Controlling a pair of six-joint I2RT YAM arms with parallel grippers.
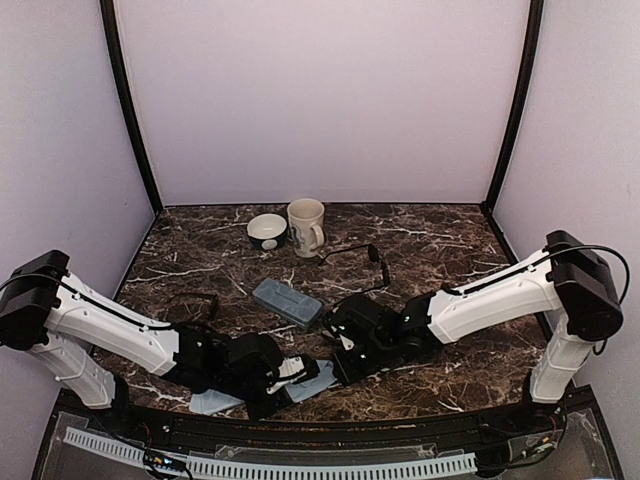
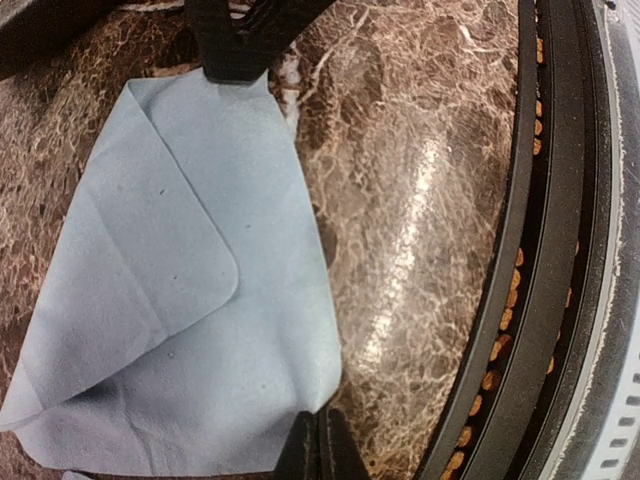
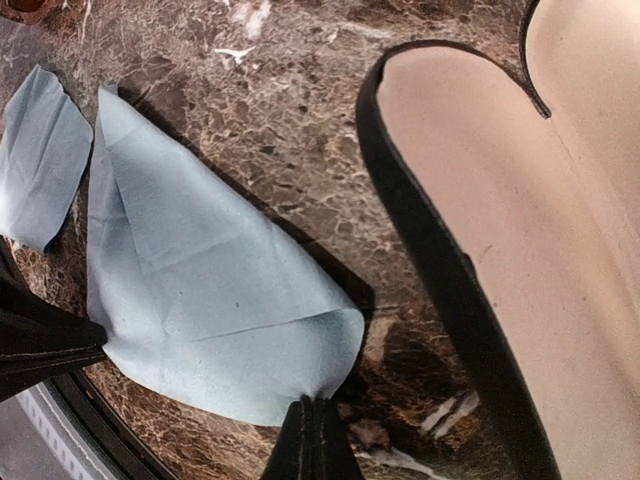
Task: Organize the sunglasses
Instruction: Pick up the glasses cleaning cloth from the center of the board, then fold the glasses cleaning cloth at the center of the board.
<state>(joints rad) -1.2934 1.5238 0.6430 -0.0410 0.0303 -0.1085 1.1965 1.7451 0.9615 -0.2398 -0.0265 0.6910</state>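
Pinching the blue cloth (image 2: 180, 290), left gripper (image 2: 312, 445) and right gripper (image 3: 315, 435) clamp opposite edges.

A mug (image 1: 306, 226) is standing at the table's (image 1: 440, 240) twelve o'clock, a bowl (image 1: 267, 231) sitting at its nine o'clock. A grey-blue case (image 1: 287, 302) is lying mid-table, a pale blue cloth (image 2: 190, 300) spreading at six o'clock.

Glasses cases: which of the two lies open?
The black oval case, seen from the right wrist, with its beige lining showing; the grey-blue rectangular case is shut.
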